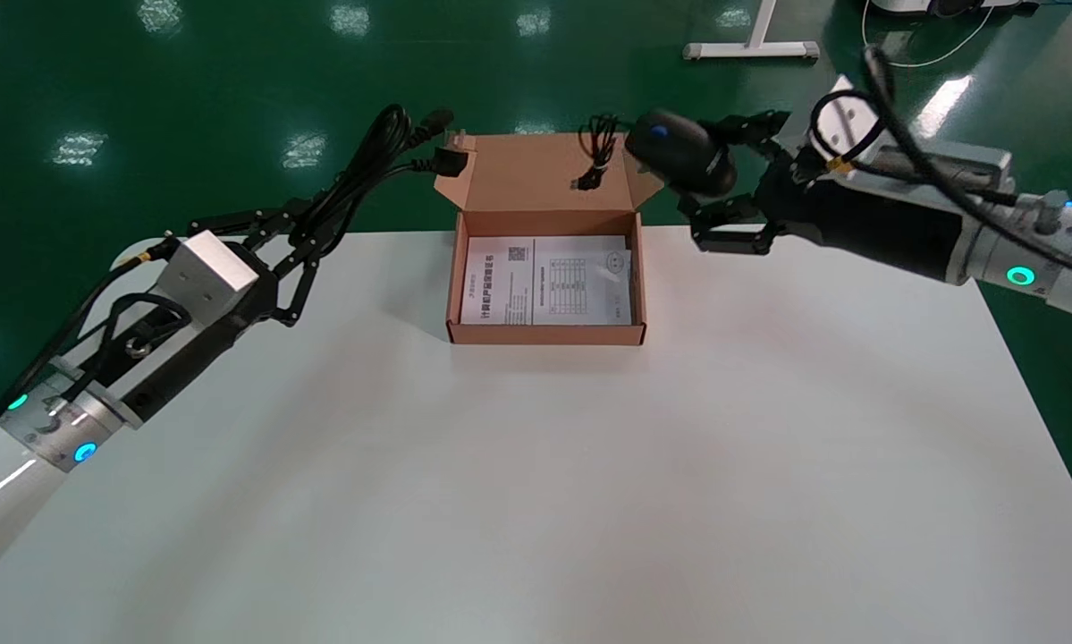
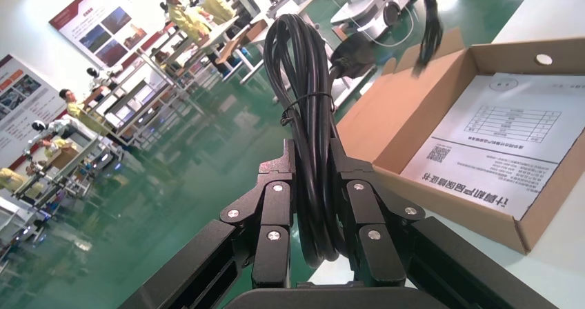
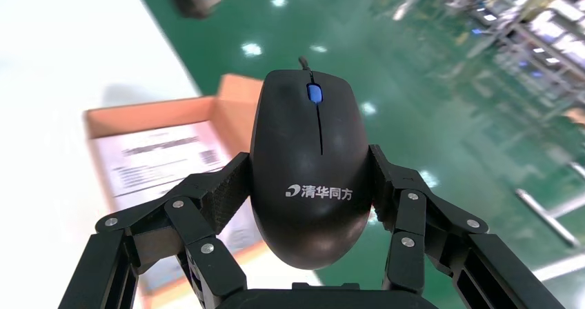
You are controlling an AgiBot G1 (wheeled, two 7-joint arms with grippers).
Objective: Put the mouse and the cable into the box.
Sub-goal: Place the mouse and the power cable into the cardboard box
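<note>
Claws on both arms carry something above the far edge of the white tabletop (image 1: 536, 492). Our left claw (image 1: 312, 228) (image 2: 312, 154) is raised to the left of the cardboard box (image 1: 549, 335) (image 2: 428, 116), and its fingers are pinched on a bundled black power cable (image 1: 370, 156) (image 2: 300, 67). The looped cable rises out of the grip and leans toward the box. Its plug ends hang in the air just beside the box's far left flap, and no part of it touches the tabletop.

Our right claw (image 1: 705, 179) (image 3: 310, 178) is off the box's far right corner. It clamps a black mouse (image 1: 683, 161) (image 3: 314, 150) by its two sides, and the blue scroll wheel points away from the wrist. The mouse is held in the air, outside the box. Its tied cord (image 1: 598, 152) dangles in front of the upright far flap.

The box sits open on the far middle of the tabletop with a printed sheet (image 1: 544, 286) lying flat on its bottom.
</note>
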